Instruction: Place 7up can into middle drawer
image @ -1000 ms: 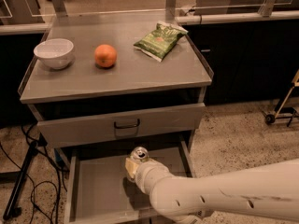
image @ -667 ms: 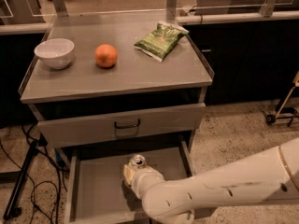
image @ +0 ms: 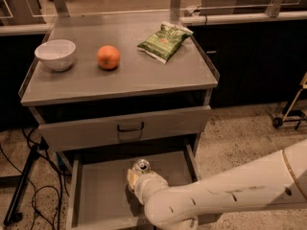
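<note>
While hanging below the counter's point(image: 144, 75) front edge, the gripper point(image: 137, 175) is clamping the 7up can point(image: 141, 166) upright over the middle drawer point(image: 96, 195). The drawer's bare floor is lying straight beneath it.

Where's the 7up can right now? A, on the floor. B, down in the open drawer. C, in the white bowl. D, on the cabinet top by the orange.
B: the 7up can is down in the open middle drawer, at the gripper inside it; the orange and bowl are up on the cabinet top.
</note>
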Robot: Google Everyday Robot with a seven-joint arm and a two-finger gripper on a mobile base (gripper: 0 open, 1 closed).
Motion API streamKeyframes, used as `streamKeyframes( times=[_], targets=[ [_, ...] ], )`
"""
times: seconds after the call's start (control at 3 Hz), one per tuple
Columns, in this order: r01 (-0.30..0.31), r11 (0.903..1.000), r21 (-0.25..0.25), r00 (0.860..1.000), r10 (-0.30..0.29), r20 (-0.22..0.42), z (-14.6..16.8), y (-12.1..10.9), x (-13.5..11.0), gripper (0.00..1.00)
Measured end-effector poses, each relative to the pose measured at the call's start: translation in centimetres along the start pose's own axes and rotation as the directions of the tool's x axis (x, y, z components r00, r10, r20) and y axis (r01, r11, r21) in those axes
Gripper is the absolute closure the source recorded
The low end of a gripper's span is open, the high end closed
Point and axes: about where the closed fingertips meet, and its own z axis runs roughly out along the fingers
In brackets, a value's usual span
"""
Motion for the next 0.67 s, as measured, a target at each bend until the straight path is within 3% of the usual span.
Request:
streamKeyframes(
  times=[0.33, 0.67],
  targets=[
    [-0.093, 0.9953, 0.026, 0.996, 0.092, 0.016, 1.8, 0.4, 1.2, 1.00],
    [-0.165, 0.9831, 0.080, 0.982, 0.156, 0.104, 3.7, -1.2, 0.7, 1.00]
  ],
)
